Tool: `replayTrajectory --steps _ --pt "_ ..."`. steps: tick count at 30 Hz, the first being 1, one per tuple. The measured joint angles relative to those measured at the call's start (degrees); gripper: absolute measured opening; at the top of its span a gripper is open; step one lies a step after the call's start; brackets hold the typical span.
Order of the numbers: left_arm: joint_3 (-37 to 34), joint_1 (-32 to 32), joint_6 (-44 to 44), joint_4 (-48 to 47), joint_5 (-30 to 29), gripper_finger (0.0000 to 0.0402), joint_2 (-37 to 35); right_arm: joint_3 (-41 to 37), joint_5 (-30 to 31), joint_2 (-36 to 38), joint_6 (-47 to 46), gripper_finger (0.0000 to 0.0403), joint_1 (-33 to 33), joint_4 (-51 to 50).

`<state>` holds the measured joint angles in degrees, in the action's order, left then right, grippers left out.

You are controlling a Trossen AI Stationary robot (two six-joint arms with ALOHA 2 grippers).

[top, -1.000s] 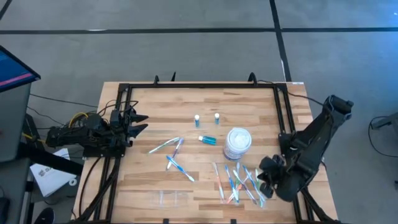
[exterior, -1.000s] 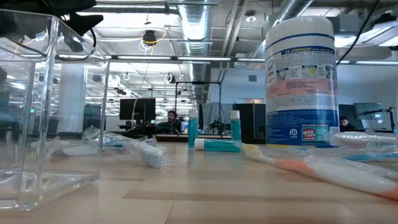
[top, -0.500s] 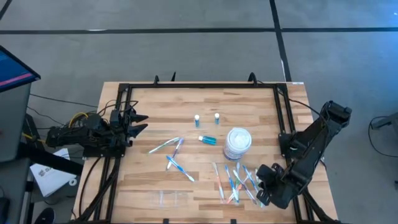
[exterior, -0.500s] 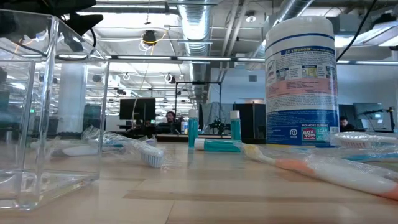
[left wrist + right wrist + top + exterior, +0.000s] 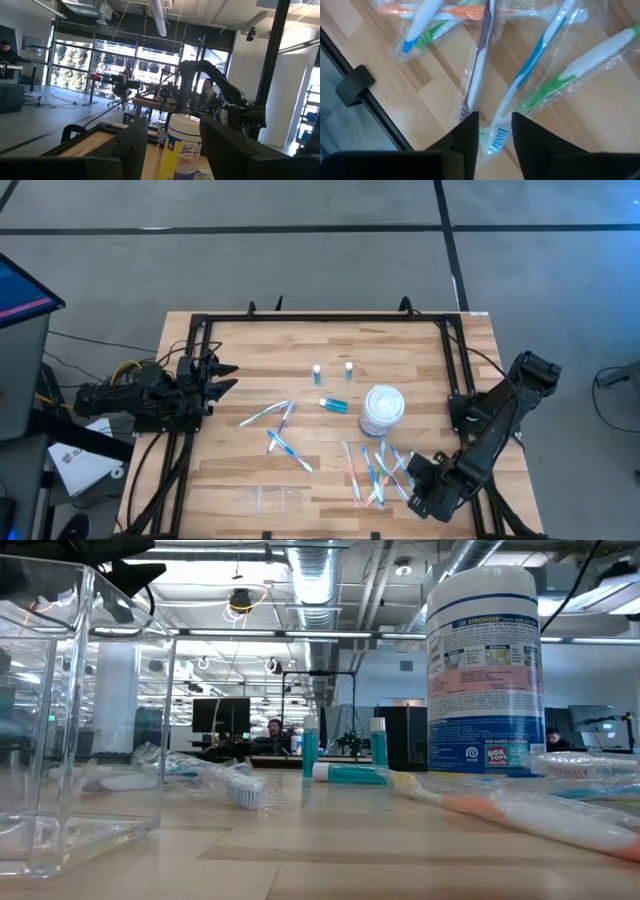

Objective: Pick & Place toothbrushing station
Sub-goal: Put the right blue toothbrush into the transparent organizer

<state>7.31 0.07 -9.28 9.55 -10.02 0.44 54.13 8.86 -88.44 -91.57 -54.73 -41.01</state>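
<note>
Right gripper (image 5: 494,127): you see jaws slightly apart, straddling a wrapped toothbrush (image 5: 522,92), holding nothing.
Left gripper (image 5: 172,145): jaws partly open, empty.

A clear, square-walled plastic container (image 5: 75,720) stands close at nine o'clock on the pale wooden table top (image 5: 330,850). At two o'clock rises a tall white tub of wipes with a blue and pink label (image 5: 485,670). Near the centre two small teal bottles with white caps (image 5: 310,752) stand upright, a third (image 5: 350,774) lying on its side just before them. A pale toothbrush in crinkly clear wrap (image 5: 200,777) lies at eight o'clock, an orange-accented one (image 5: 520,812) at four o'clock.
</note>
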Motion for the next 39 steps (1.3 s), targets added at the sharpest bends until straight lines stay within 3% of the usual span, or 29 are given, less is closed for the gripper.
replayTrajectory --steps 9,29,34,39 --pt "0.0 0.0 0.0 0.0 0.0 0.0176 0.0 0.0 -1.1 0.0 -0.2 0.0150 0.5 0.1" --pt "0.0 0.0 0.0 -0.1 0.0 0.0176 0.5 -0.1 -4.7 -5.7 -1.0 0.0149 1.6 0.1" --pt "0.0 0.0 0.0 -0.1 0.0 0.0176 0.5 -0.1 -4.7 -5.6 -1.0 0.0134 2.0 0.0" --pt "0.0 0.0 0.0 -0.1 0.0 0.0176 0.5 -0.1 -4.7 -5.6 -0.8 0.0093 2.1 -0.1"
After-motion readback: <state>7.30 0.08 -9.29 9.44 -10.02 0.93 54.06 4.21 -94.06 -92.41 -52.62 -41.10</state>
